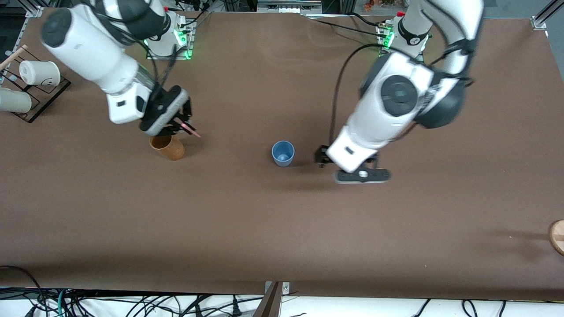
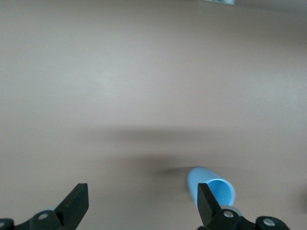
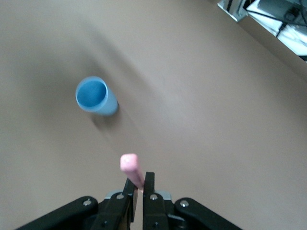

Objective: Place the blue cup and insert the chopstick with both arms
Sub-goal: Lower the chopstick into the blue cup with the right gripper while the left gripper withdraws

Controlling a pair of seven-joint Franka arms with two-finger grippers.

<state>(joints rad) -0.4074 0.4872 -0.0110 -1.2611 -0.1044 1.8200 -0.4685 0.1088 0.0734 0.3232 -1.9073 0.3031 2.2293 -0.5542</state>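
The blue cup stands upright on the brown table, near the middle. My left gripper is high above the table beside it, toward the left arm's end, open and empty. In the left wrist view the open gripper has the blue cup just past one fingertip, outside the gap. My right gripper is shut on the pink-red chopstick and hangs high over the table, well above the height of an orange-brown cup. In the right wrist view the gripper pinches the chopstick, with the blue cup farther off.
Two white cups lie on a black rack at the right arm's end of the table. A round wooden piece sits at the table edge at the left arm's end. Cables hang along the table's near edge.
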